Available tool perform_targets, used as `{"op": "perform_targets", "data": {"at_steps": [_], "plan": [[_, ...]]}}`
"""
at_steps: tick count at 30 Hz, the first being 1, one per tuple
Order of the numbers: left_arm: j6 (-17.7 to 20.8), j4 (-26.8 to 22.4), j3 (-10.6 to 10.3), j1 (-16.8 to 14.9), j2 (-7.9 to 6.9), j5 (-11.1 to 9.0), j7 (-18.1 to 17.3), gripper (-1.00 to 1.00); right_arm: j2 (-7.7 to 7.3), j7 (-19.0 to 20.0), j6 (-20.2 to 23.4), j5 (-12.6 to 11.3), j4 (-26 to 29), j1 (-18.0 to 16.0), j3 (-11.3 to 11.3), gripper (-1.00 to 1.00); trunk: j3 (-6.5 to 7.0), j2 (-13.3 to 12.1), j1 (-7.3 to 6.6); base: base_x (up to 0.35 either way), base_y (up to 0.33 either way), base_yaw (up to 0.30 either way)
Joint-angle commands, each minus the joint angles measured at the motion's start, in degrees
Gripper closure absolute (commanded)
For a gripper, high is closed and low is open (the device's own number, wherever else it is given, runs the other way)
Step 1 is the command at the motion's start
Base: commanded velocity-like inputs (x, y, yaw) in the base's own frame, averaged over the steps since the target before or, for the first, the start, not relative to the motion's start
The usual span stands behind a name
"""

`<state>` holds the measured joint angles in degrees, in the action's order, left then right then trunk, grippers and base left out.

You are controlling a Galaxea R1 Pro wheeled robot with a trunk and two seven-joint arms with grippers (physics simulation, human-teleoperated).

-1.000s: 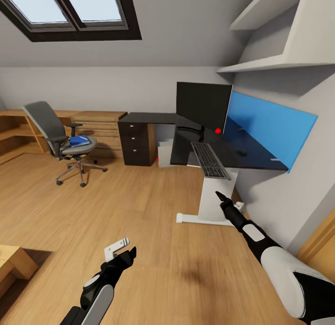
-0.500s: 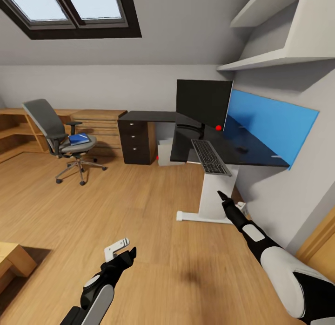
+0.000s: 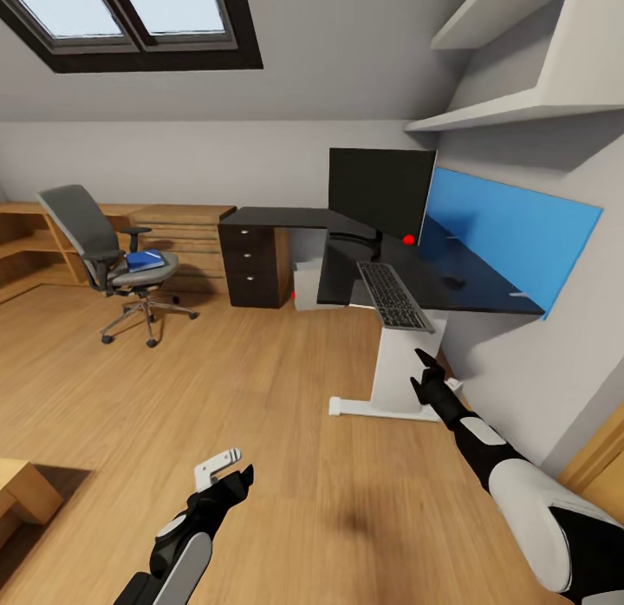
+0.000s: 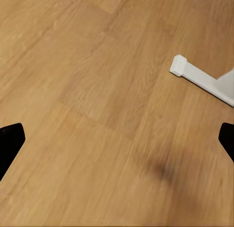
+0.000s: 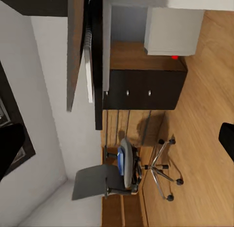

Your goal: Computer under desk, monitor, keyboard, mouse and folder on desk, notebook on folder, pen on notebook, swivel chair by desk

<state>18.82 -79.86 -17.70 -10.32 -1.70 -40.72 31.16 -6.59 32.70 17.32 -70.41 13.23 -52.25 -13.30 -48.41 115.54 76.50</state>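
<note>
Skylight (image 3: 130,20) up top, pale sky behind a dark frame set in the sloped ceiling. Two white shelves (image 3: 520,111) run along the right wall, and beneath them a bright blue panel (image 3: 511,232) is fixed to that wall. Against the far wall sits a dark drawer unit (image 3: 254,267) with three drawers, and to its left a low wooden cabinet (image 3: 186,237). Wood floor (image 3: 260,414) spreads everywhere, and a wooden corner (image 3: 26,492) pokes in at the left edge.

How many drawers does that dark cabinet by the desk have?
3, stacked one above another on the front of the dark brown drawer cabinet, which stands between the light wooden dresser and the black desk. No others seem hidden.
</note>
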Motion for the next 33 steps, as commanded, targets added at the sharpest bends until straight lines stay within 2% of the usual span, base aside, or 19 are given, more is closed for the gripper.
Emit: {"op": "perform_targets", "data": {"at_steps": [1, 9, 17, 33], "plan": [[0.1, -0.1, -0.1, 0.0, -0.06, -0.4, 0.5, -1.00, -0.04, 0.1, 0.6, -0.6, 0.0, 0.0, -0.2, -1.00, -0.05, 0.0, 0.02, 0.233, 0.000, 0.000], [0.1, 0.0, -0.1, 0.0, -0.06, -0.4, 0.5, -1.00, -0.18, 0.1, 0.7, -0.8, 0.0, 0.0, -0.2, -1.00, -0.05, 0.0, 0.02, 0.112, -0.001, 0.000], [0.1, 1.0, -0.2, 0.0, -0.03, -0.3, 0.6, -1.00, -0.26, 0.1, 0.7, -0.8, 0.0, 0.0, -0.2, -1.00, -0.05, 0.0, 0.02, 0.233, -0.044, 0.000], [0.2, 1.5, -0.1, 0.0, -0.02, -0.4, 0.6, -1.00, -0.61, 0.1, 0.8, -0.8, 0.0, 0.0, -0.2, -1.00, -0.05, 0.0, 0.02, 0.102, -0.020, 0.000]]}}
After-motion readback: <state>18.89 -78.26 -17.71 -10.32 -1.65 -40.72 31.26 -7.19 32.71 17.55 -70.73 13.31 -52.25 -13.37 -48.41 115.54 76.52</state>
